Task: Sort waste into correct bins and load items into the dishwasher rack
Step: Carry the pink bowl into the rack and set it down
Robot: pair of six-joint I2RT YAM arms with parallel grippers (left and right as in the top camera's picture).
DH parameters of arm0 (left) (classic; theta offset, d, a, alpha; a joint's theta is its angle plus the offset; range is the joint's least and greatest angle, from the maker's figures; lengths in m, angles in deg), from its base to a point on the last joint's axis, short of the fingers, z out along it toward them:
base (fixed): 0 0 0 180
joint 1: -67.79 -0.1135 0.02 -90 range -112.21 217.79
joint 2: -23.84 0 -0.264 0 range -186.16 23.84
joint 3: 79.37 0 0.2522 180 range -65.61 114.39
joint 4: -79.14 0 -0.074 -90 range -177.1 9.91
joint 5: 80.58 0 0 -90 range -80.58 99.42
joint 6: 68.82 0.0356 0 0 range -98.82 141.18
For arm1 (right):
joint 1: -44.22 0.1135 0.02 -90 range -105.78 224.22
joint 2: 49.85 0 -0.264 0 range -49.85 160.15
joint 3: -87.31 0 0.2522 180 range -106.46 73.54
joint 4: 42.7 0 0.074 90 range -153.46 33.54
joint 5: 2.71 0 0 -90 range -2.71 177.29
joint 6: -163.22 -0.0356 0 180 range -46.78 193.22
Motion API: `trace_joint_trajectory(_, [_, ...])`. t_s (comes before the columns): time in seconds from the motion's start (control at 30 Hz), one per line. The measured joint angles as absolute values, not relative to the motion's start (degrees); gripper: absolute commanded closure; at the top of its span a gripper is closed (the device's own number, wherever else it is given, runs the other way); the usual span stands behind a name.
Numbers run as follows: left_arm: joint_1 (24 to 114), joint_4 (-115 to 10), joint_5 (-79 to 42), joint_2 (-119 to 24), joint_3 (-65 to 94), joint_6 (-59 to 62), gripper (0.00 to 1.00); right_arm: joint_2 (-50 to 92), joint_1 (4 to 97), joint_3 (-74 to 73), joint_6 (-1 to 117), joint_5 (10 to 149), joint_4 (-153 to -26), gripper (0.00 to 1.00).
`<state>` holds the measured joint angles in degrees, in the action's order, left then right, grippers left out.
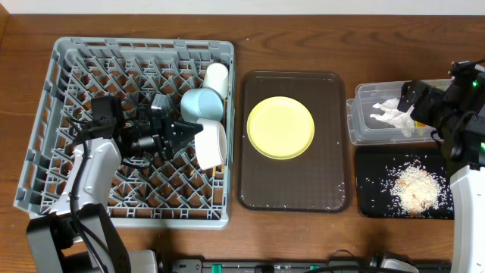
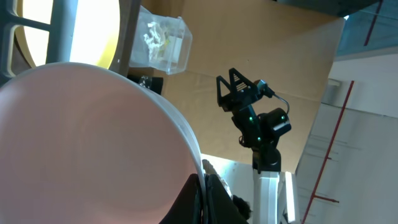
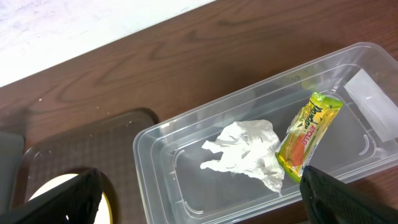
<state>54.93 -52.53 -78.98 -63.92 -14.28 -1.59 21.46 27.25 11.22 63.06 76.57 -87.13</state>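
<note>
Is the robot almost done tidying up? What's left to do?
Almost. Done: the napkin and wrapper lie in the clear bin, the rice scraps in the black bin, and the cream cup and blue bowl in the rack. In hand: the left claw pinches the white cup over the rack. Left: the yellow plate sits on the brown tray. I can't spot the chopsticks.
</note>
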Motion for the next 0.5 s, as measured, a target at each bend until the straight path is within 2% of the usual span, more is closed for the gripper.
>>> trace_joint_trajectory(0.37, [54.93, -53.47, -70.92, -63.9, -14.3, -2.0, 0.93, 21.46, 27.25, 11.22, 63.06, 76.57, -87.13, 0.01])
trace_joint_trajectory(0.47, [54.82, -54.65, -68.82, -63.9, -14.32, -2.29, 0.83, 21.46, 27.25, 11.22, 63.06, 76.57, -87.13, 0.01])
trace_joint_trajectory(0.5, [54.73, -54.71, -67.9, -63.92, -14.32, -2.31, 0.72, 21.46, 27.25, 11.22, 63.06, 76.55, -87.13, 0.01])
